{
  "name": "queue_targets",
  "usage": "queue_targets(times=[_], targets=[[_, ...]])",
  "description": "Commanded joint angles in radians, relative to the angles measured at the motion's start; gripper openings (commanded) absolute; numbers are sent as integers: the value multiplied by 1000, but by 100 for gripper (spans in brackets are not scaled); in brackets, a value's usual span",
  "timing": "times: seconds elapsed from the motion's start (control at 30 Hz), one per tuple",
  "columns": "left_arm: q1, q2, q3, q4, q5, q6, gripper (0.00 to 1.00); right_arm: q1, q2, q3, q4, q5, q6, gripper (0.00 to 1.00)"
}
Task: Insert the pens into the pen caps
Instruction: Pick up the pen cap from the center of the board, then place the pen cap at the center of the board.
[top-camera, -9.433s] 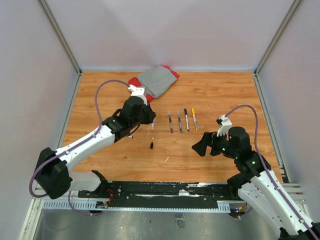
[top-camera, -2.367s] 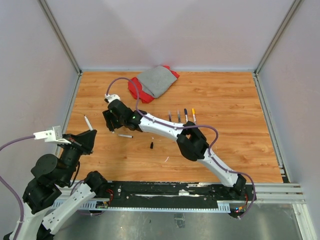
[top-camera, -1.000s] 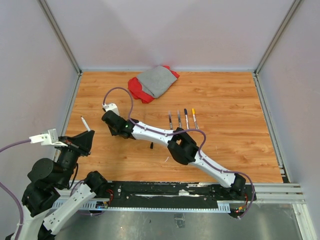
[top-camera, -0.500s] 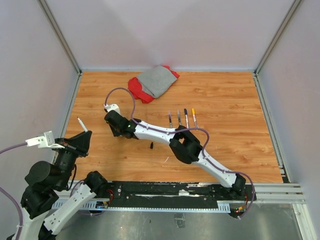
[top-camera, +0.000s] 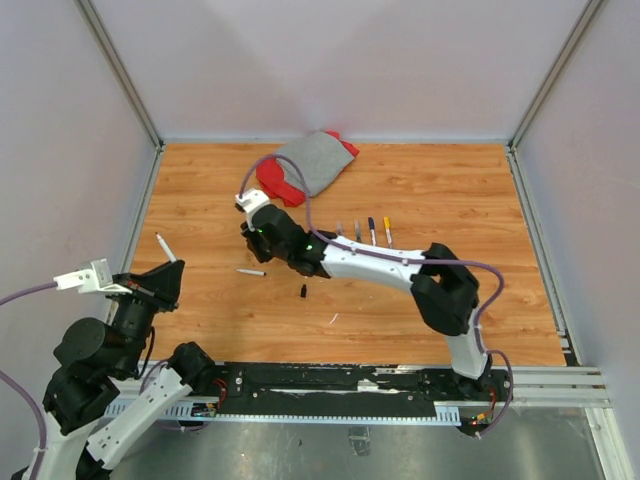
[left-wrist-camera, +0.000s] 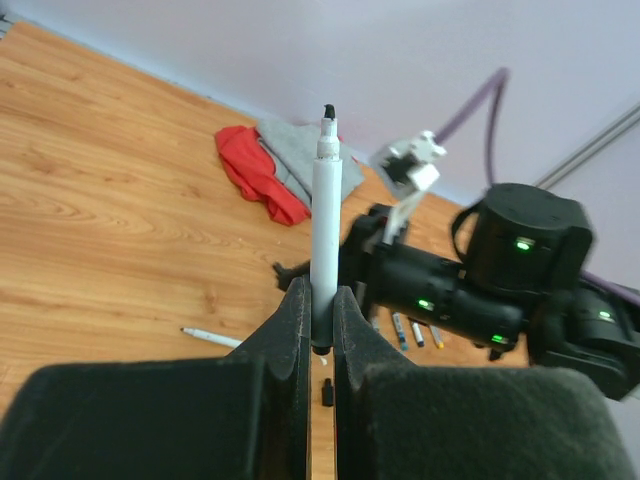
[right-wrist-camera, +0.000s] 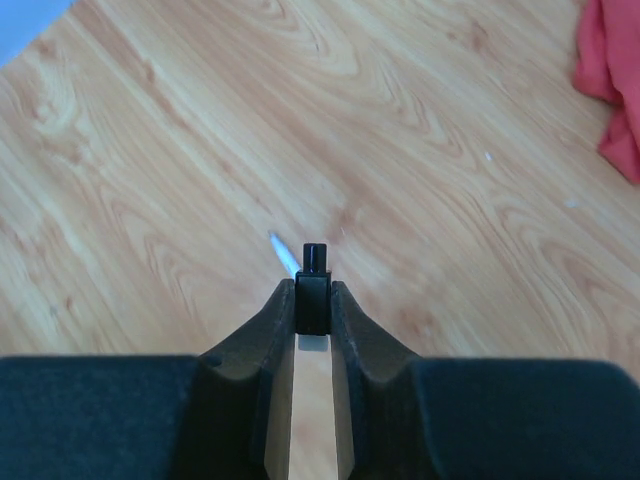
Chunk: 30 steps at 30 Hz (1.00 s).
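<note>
At the far left, the left gripper is closed firmly on the lower part of a grey pen and holds it upright above the table, with the bare dark tip pointing up, so we judge that this pen waits for its cap. To the right of it, a white pen lies flat on the wood; from above we cannot tell if it carries a cap. Just beyond it, the right gripper is clamped on a small black cap, lifted off the table. The cap and the upright pen are well apart, so we think the joining of the two is not yet done. A second black cap lies loose on the wood, a little further right. Then comes the row of four pens, side by side, the rightmost one with a yellow-orange end; they are too small for us to say if they are capped. In our judgement, at least the held pen remains, and maybe the lying one too.
</note>
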Motion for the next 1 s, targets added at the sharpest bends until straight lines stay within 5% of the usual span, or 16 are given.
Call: queue_targets(times=[0.0, 0.53, 0.97], targets=[[4, 53, -9, 30, -9, 1, 0, -15, -189, -245, 45, -36, -95, 1], [9, 176, -11, 45, 26, 17, 1, -13, -744, -876, -177, -113, -69, 1], [31, 174, -10, 39, 14, 11, 0, -13, -709, -930, -206, -164, -207, 1]])
